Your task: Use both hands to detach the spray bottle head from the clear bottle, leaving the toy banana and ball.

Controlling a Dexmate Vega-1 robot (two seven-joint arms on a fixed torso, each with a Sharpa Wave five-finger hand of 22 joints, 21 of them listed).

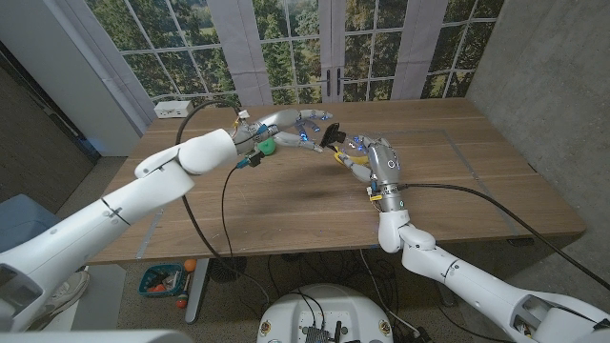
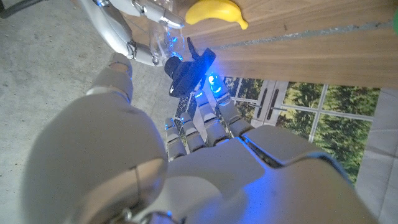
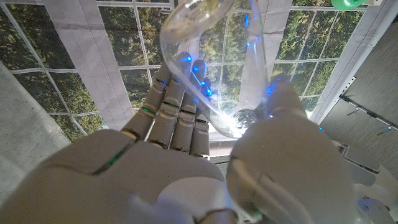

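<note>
While the right hand (image 3: 186,162) wraps the clear bottle (image 3: 214,62), left hand (image 1: 276,126) fingers are open near the spray head (image 1: 331,133) at three o'clock.

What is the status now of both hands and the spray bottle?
Left hand open near black spray head. Right hand grips clear bottle. Head and bottle look still joined. Banana and green ball on table, not in the way.
</note>
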